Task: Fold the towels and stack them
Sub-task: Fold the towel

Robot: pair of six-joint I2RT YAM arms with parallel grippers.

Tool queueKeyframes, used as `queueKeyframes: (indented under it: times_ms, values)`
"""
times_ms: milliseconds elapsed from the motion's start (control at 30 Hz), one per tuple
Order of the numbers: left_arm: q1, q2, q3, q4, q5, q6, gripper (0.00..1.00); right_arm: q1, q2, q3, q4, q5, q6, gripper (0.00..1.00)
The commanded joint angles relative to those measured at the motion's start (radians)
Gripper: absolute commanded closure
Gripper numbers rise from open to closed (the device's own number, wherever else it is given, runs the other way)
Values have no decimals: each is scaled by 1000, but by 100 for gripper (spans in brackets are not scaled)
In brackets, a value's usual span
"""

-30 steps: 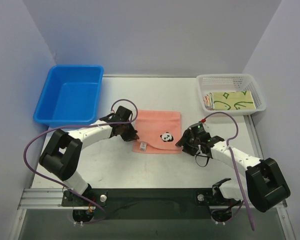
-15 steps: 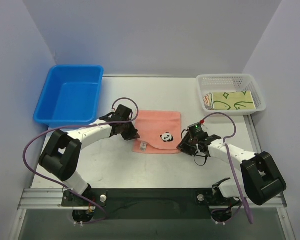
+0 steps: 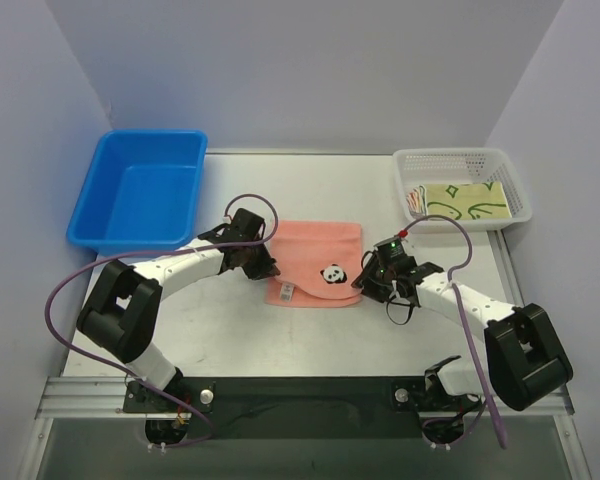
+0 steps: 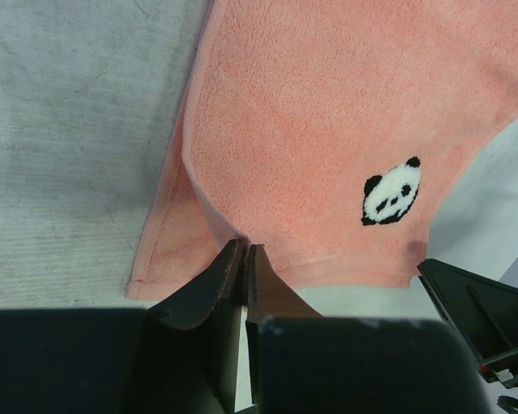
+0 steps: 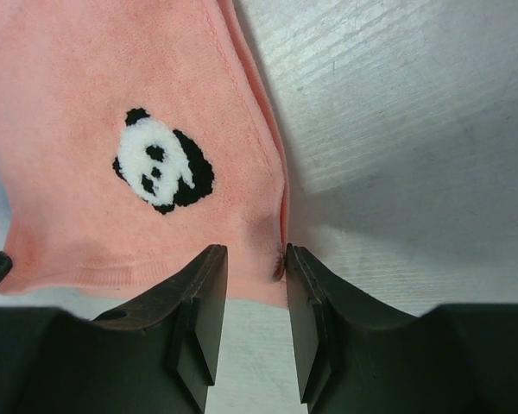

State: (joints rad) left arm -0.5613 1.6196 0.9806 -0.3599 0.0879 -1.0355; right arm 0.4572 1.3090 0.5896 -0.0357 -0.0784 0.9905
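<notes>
While left gripper (image 4: pixel 244 252) pinches the pink towel (image 4: pixel 311 129), right gripper (image 5: pixel 254 259) straddles its edge, ajar.

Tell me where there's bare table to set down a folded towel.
Bare table lies behind the pink towel, between blue bin and white basket; another strip runs before its near edge. Crowded: the towel's sides, at left gripper and right gripper.

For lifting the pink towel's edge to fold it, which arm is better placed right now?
Left. The left gripper is pinched shut on the edge of the pink towel; the right gripper only straddles its corner with jaws apart.
</notes>
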Motion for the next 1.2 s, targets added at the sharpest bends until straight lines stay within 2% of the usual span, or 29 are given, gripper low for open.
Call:
queueKeyframes:
  times_ms: [0,267,733,1167]
  values:
    - [-3,-33,43,1,12,15,100,-6,15,35,-46,14,-10,66]
    - [-2,-32,41,-2,13,23,100,-8,42,58,-65,-9,-26,68]
    - [-14,-26,38,-4,16,48,100,38,214,262,-295,-23,-157,68]
    - [-19,-29,38,-5,18,65,100,44,257,248,-317,-21,-205,65]
